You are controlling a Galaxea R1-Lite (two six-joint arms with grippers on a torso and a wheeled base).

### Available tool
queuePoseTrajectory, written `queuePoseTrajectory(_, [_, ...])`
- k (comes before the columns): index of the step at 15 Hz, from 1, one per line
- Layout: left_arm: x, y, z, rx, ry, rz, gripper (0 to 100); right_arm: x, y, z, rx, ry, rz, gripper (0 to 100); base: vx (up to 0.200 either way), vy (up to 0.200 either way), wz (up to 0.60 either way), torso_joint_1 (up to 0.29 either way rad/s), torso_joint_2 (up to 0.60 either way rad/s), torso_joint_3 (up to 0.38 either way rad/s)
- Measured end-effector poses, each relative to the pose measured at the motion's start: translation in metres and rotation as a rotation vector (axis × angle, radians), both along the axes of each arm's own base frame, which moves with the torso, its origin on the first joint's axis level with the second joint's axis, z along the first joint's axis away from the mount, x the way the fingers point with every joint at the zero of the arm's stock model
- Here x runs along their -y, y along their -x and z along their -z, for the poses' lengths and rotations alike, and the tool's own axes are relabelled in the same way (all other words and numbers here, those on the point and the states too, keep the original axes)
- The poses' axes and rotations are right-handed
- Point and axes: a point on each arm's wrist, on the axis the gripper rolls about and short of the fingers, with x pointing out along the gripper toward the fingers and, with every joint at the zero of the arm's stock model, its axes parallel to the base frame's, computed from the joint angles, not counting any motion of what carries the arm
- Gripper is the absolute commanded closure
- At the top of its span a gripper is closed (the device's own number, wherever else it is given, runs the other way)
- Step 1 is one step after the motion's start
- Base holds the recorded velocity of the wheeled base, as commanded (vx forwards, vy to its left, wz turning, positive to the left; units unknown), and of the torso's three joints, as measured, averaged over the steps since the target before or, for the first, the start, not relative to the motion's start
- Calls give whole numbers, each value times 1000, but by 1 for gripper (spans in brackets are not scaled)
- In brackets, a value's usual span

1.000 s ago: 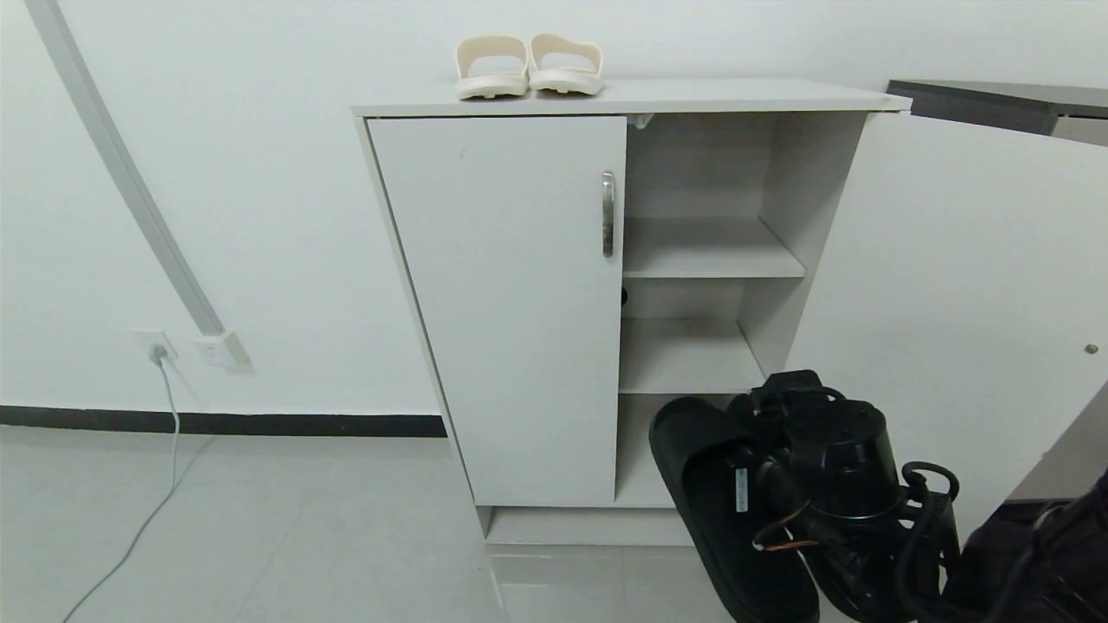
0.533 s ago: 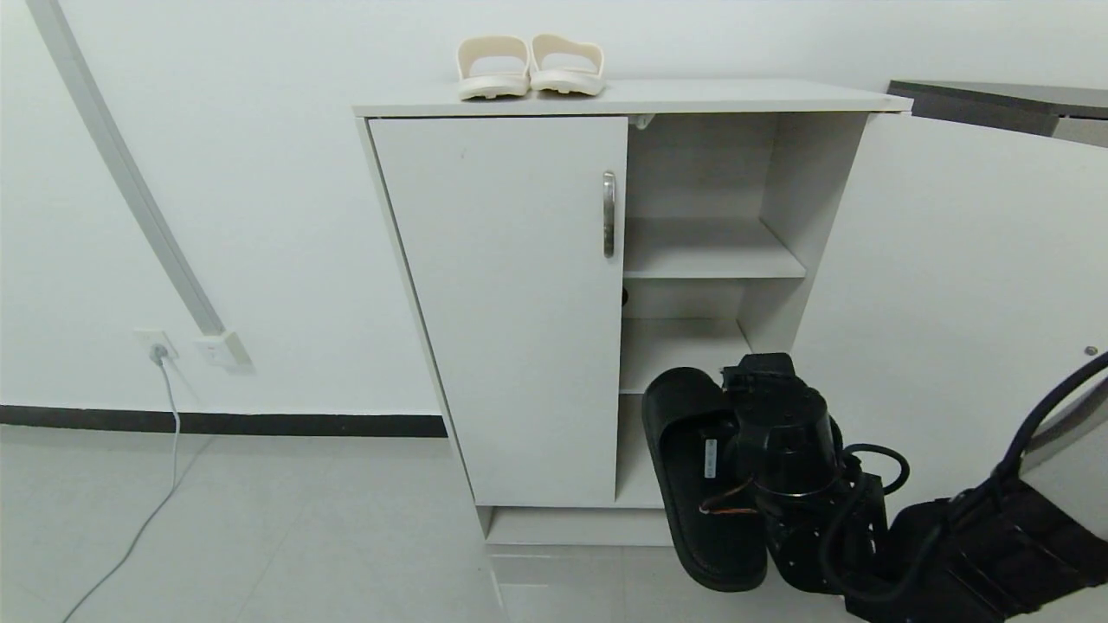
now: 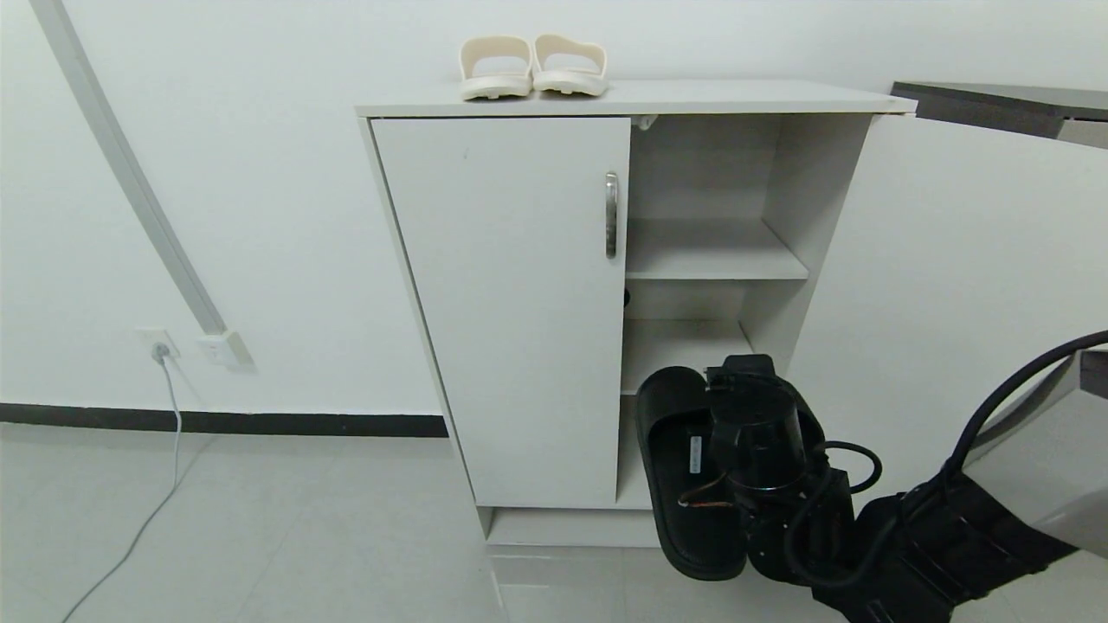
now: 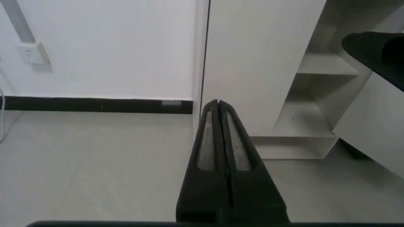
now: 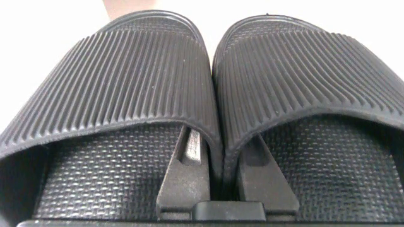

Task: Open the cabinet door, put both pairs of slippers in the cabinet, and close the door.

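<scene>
The left gripper [image 4: 218, 110] is hanging off to the left of the cabinet, its jaws pressed flat together with nothing between them. The closed left door [image 3: 511, 303] is covering that half of the cabinet. The beige slippers [image 3: 532, 67] are sitting on the cabinet top above it, not yet dealt with.

Right of the door handle [image 3: 611, 215], the open bay is showing its shelves. The black slippers [image 3: 688, 472] are hanging side by side just in front of the lowest compartment. The right gripper [image 5: 221, 167] is pinching their two adjoining inner edges together under the straps.

The step in hand is probably sliding this pair inside. Doing it well means:
- aiming below the middle shelf [image 3: 684, 355];
- steering the outer slipper past the closed door's edge;
- settling both soles on the bottom board [image 3: 636, 489] before releasing.

The open right door [image 3: 952, 285] is standing close beside the arm, so the approach should run straight in rather than swing wide.
</scene>
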Motion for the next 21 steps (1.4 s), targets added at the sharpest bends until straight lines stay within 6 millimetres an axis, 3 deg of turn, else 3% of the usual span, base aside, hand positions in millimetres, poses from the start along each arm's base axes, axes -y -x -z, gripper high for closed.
queuePoseTrajectory(2, [0,0,0,0,-1,0,100,0,0,2,-4,3,0,100,0,-200,0,5,2,5])
queuePoseTrajectory(21, [0,0,0,0,1,0,100,-25,-25,51,-53,7,-93,100,0,0,0,0,0,-3])
